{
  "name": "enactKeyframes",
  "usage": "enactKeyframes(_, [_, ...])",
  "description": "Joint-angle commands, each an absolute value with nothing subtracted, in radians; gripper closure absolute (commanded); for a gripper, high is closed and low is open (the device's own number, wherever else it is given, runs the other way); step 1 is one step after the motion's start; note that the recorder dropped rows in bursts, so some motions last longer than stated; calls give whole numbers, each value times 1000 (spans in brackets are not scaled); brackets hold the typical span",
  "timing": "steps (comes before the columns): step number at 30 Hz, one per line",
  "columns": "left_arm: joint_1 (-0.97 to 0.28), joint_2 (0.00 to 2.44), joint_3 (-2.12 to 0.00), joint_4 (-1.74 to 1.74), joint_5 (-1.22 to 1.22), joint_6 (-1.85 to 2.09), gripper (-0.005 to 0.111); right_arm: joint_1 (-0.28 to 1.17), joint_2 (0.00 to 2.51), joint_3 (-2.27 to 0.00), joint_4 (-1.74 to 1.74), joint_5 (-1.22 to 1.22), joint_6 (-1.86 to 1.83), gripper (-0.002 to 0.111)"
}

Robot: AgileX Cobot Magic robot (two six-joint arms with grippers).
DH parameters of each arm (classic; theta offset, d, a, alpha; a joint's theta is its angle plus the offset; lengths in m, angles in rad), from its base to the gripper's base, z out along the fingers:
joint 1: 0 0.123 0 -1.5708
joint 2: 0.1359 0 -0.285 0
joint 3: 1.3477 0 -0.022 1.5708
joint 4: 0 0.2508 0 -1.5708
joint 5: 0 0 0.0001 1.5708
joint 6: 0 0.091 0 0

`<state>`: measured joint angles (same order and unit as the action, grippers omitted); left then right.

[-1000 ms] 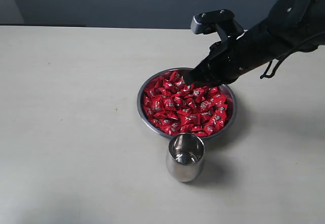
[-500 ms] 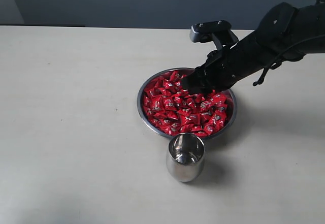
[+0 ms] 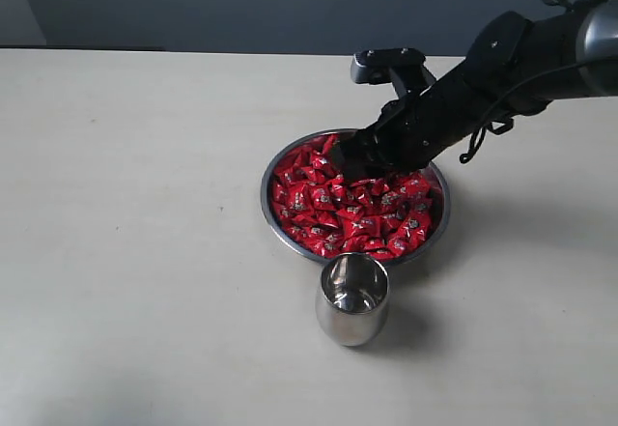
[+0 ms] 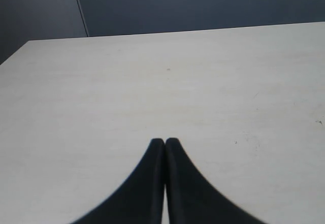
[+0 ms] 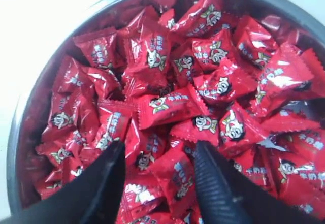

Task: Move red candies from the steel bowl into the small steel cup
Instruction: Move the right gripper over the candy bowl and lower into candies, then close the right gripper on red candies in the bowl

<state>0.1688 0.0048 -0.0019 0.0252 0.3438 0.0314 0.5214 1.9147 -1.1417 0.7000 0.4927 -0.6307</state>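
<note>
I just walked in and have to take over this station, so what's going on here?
The right gripper is coming down toward the steel bowl, jaws open over the pile of red candies, with nothing gripped yet. The small steel cup stands upright on the table next to the bowl, and no candy shows inside it. The left gripper is shut above the table, handling nothing.

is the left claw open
No, the left claw has its two fingers pressed together above the bare table, with nothing between them.
</note>
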Motion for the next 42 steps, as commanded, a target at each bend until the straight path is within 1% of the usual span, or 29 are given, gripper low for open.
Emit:
enactKeyframes(1, [170, 0, 0, 27, 334, 29, 106, 520, 1938, -1153, 695, 500, -624, 64])
enactKeyframes(11, [170, 0, 0, 27, 334, 29, 106, 520, 1990, -1153, 679, 520, -624, 64])
enactKeyframes(17, [170, 0, 0, 27, 334, 29, 106, 520, 1996, -1153, 677, 520, -624, 68])
enactKeyframes(26, [170, 0, 0, 27, 334, 29, 106, 520, 1998, -1153, 675, 517, -624, 69])
enactKeyframes(27, [170, 0, 0, 27, 334, 29, 106, 520, 1998, -1153, 675, 517, -624, 71])
enactKeyframes(29, [170, 0, 0, 27, 334, 29, 106, 520, 1998, -1153, 675, 517, -624, 78])
enactKeyframes(33, [170, 0, 0, 27, 334, 29, 106, 520, 1998, -1153, 659, 517, -624, 100])
enactKeyframes(35, [170, 0, 0, 27, 334, 29, 106, 520, 1998, -1153, 655, 519, -624, 108])
enactKeyframes(42, [170, 0, 0, 27, 334, 29, 106, 520, 1970, -1153, 655, 543, -613, 109])
